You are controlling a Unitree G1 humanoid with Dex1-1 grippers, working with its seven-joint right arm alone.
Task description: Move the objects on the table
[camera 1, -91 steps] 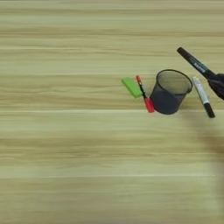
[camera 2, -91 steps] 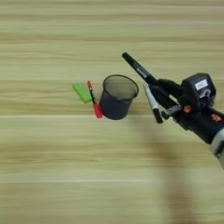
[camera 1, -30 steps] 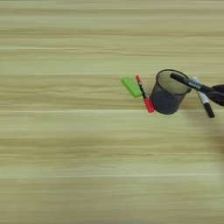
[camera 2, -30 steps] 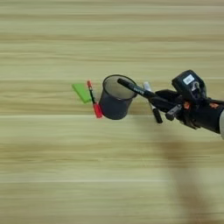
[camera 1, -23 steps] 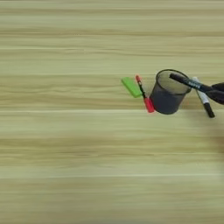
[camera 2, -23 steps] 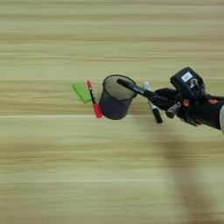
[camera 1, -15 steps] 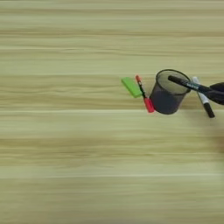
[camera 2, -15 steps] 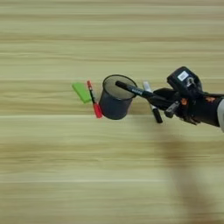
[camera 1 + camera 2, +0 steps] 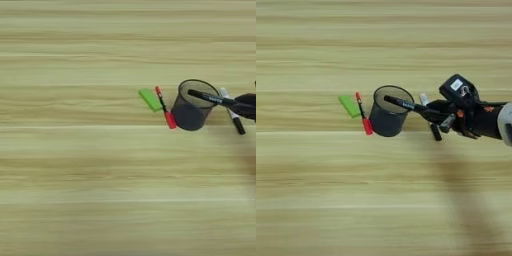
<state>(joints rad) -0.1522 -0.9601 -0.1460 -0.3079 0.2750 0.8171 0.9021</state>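
The table (image 9: 75,165) of pale striped wood fills both views; right of its middle stands the black mesh cup (image 9: 387,118), upright with its round mouth open to the camera; just left of the cup lies the thin black pen with red cap and tip (image 9: 363,119), running from far to near with its red cap at the near end close against the cup's base, though whether they touch cannot be told; left of the pen and touching or nearly touching it lies the small flat bright-green block (image 9: 349,106), set at a slant; the right arm (image 9: 491,121) reaches in from the right edge, and its gripper (image 9: 431,114) has the two black fingers closed on the slim black marker (image 9: 406,104), which lies almost level and points left; the marker's free end sits over the mouth of the cup, toward the rim on the left side, and is not yet down inside it; just right of the cup, under the gripper, a second marker with a pale far end and a black near end (image 9: 232,112) lies on the table, slanting from far to near.
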